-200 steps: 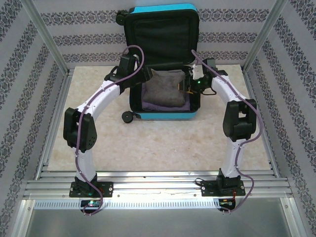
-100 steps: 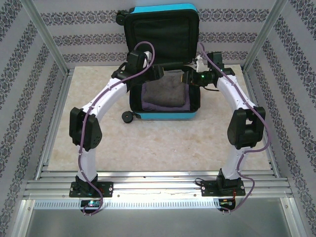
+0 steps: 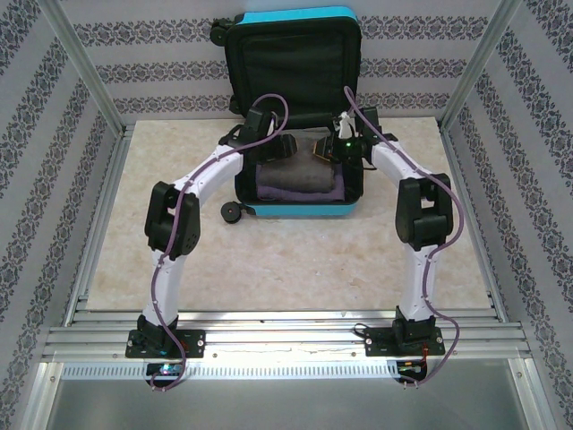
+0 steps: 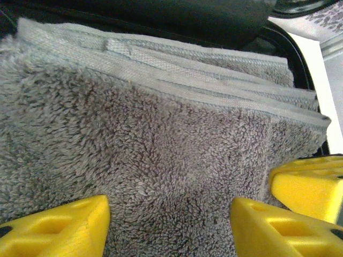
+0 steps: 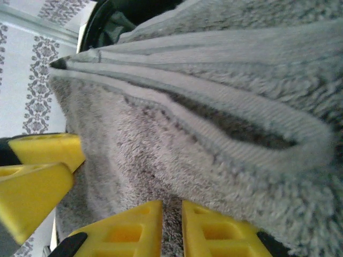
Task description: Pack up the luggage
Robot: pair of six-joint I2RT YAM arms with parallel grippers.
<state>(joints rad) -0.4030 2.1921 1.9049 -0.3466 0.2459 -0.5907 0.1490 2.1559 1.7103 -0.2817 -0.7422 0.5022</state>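
Left fingers (image 4: 59, 227) cropped; towel (image 4: 161, 139) hides luggage (image 3: 295, 212) floor.

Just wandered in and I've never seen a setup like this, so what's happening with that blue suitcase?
Two robot arms are packing the open luggage, which lies on the table with its lid propped up. A folded gray towel sits inside. The left hand is open over the towel, while the right hand has its fingers nearly together, apparently pinching the fabric.

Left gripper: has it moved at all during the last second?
Yes. The left gripper has shifted right, from the left wall of the luggage toward its middle, over the grey towel.
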